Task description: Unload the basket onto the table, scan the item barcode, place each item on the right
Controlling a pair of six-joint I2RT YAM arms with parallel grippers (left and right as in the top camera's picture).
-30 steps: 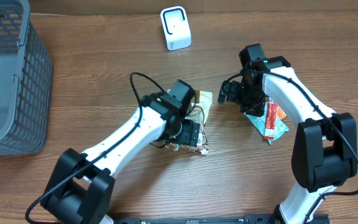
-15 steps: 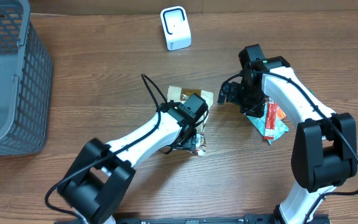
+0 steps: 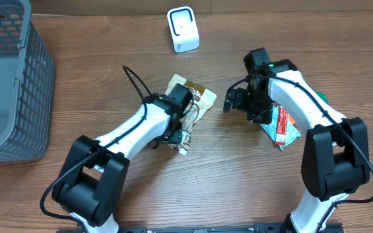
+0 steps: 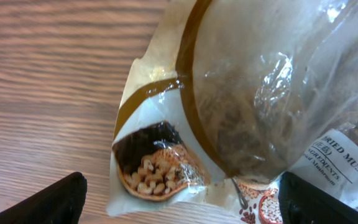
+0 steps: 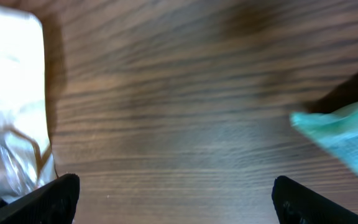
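Looking down from overhead, I see the mushroom bag [image 3: 199, 97] mid-table [image 3: 238, 184], the scanner [image 3: 182, 29] at its 12 o'clock and my left gripper [image 3: 185, 133] at its 7 o'clock. Left wrist: jaws wide, with the bag lying between the fingertips. Right wrist: the right gripper [image 5: 182, 199] is spread wide over wood, with the bag at 9 o'clock.

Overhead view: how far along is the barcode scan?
Done: nothing; the clear-and-tan mushroom bag lies flat, apart from the white box-shaped scanner. In hand: the left gripper straddles the bag, open. Left: grip, lift, present it to the scanner.
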